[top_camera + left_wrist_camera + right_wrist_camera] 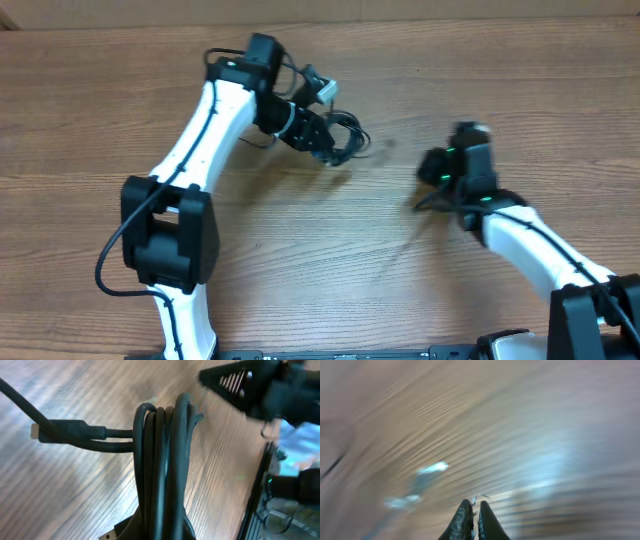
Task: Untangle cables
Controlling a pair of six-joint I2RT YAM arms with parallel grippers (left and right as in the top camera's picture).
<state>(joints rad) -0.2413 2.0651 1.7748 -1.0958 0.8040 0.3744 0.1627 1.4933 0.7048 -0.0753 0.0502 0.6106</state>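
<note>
The bundle of black looped cables (160, 460) is held tight in the left claw (330, 147), near the far side of the brown wooden table (300, 250). The right claw (474, 506) is squeezed shut on nothing, well apart. If the bundle is tugged hard, the loops could be pulled into a tighter knot.

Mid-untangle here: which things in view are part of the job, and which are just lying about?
Part of the job:
- cable bundle
- its USB plug
- left pincer, gripping the bundle
- right pincer, shut, apart from the bundle

Just there:
- wooden table; I can make out nothing else loose on it
</note>
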